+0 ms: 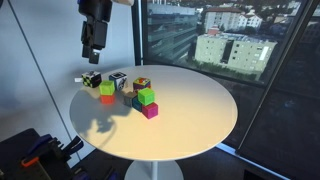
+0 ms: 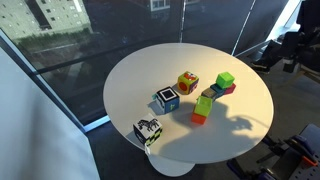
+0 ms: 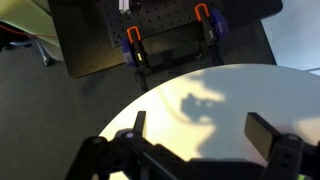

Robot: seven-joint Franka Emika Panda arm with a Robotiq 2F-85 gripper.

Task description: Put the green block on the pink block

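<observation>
The green block sits on top of the pink block near the middle of the round white table. The stack also shows in an exterior view, green block over pink block. My gripper hangs high above the table's near left edge, well clear of the blocks. In the wrist view my gripper is open and empty, with only bare table and its own shadow under it. Only a sliver of a yellow-green block shows at the edge there.
Beside the stack stand a multicoloured cube, a white-and-blue cube, a black-and-white cube and a yellow-green piece on an orange block. A dark board with clamps lies beyond the table edge.
</observation>
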